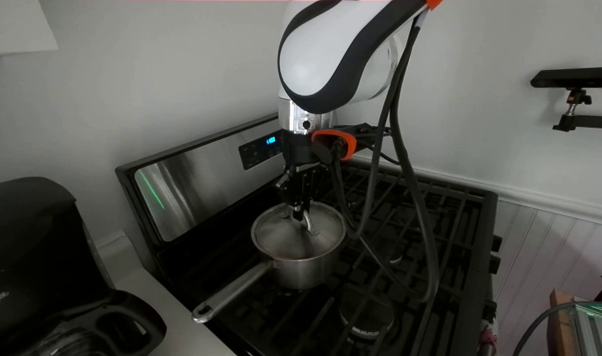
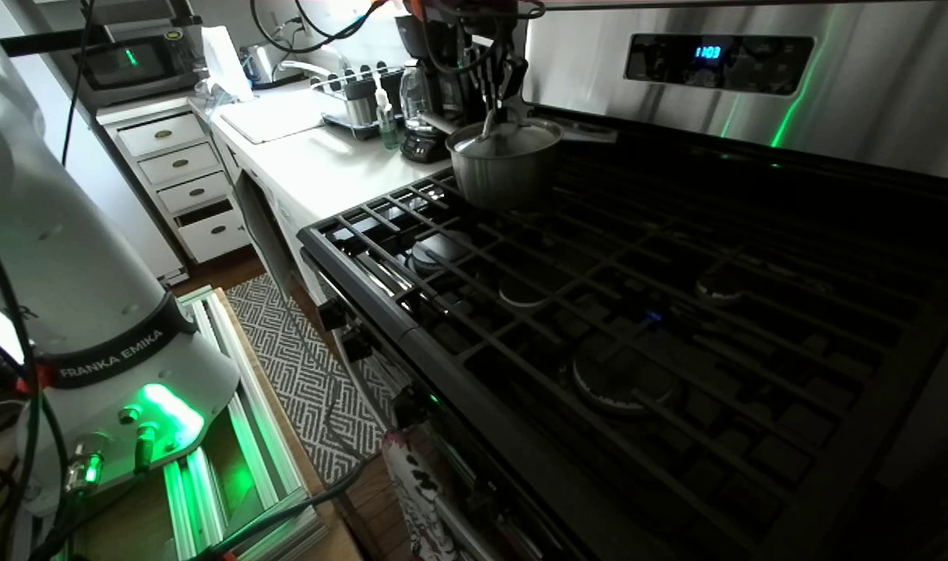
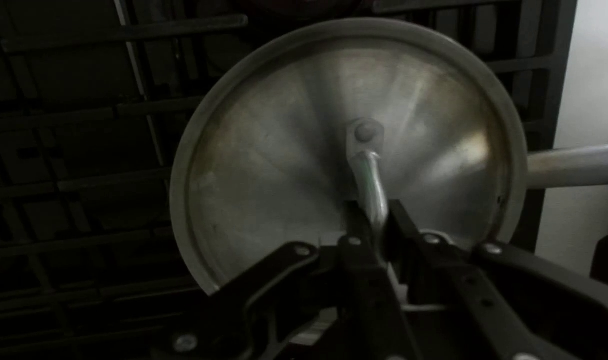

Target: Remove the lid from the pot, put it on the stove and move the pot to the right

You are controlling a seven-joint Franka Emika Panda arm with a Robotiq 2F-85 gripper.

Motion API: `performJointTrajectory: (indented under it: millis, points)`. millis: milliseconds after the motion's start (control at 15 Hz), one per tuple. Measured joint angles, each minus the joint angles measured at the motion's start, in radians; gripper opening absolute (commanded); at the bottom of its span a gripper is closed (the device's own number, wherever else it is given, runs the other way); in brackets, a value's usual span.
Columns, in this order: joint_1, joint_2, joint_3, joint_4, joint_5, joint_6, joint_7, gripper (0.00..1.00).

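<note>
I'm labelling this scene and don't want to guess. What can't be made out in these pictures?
Inside the saucepan: covered by the lid in every view.
Tip of the saucepan's long handle: cut off by the right edge in the wrist view.
Middle of the lid's handle: behind the fingers in an exterior view.
Any labels on the gas range's control panel: too small and dark in both exterior views.

Lighting uneven. Plain light-grey wall; lower down, pale vertical-grooved panelling under a white moulding rail. In an exterior view: long bright-white counter tabletop. Below its far left corner, white drawer cabinet, dark oval pulls, dark gap above the lowest drawer front. Off tabletop's front edge, grey-and-white maze-patterned rug on dark reddish-brown floor. Light strongest along wall-side edge, before glaring white wall.
</note>
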Motion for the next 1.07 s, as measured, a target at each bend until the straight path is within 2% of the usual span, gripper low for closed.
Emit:
performJointTrajectory:
  millis: [800, 1067]
  points:
    - [-0.018, -0.070, -0.010, -0.002, -0.001, -0.008, 0.000, 0.04]
    - [-0.051, -0.119, -0.036, -0.049, -0.005, -0.008, -0.001, 0.04]
